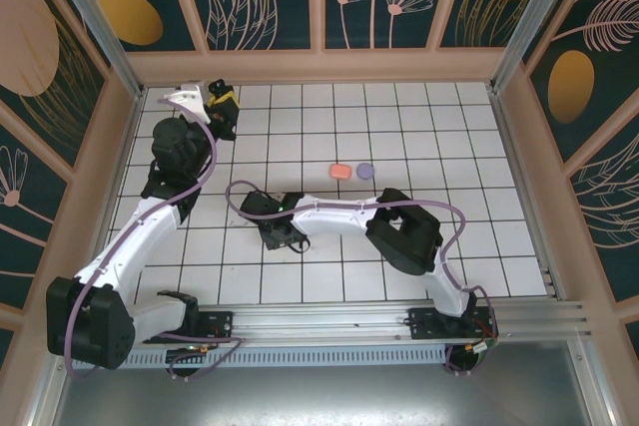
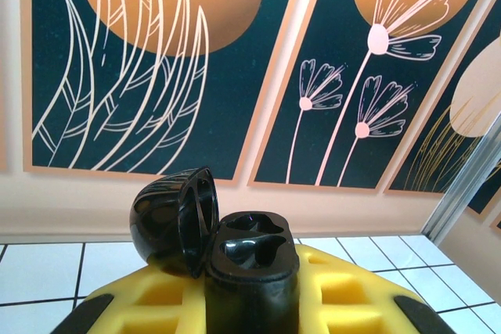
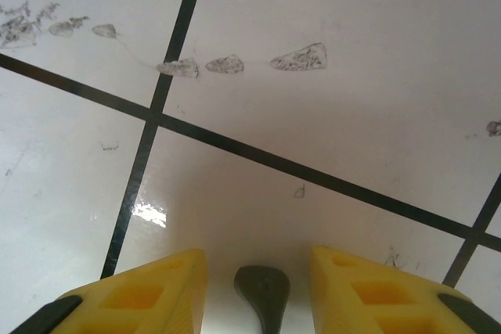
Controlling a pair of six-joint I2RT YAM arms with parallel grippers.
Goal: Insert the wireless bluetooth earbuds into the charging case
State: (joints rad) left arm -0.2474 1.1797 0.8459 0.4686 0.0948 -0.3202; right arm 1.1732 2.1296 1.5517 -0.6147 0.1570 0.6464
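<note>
My left pincer (image 2: 250, 307) is clamped on the black charging case (image 2: 252, 260). It holds the case upright over the far left part of the table (image 1: 439, 147), with the lid (image 2: 174, 220) swung open to the left and both sockets showing. Nearer the middle, my right pincer (image 3: 257, 260) points down at the table. Its fingers are parted, with a gap on either side of the dark earbud (image 3: 262, 296) between them, gripping nothing. Further right lie a pink case (image 1: 341, 171) and a lavender case (image 1: 365, 171), just beside each other.
</note>
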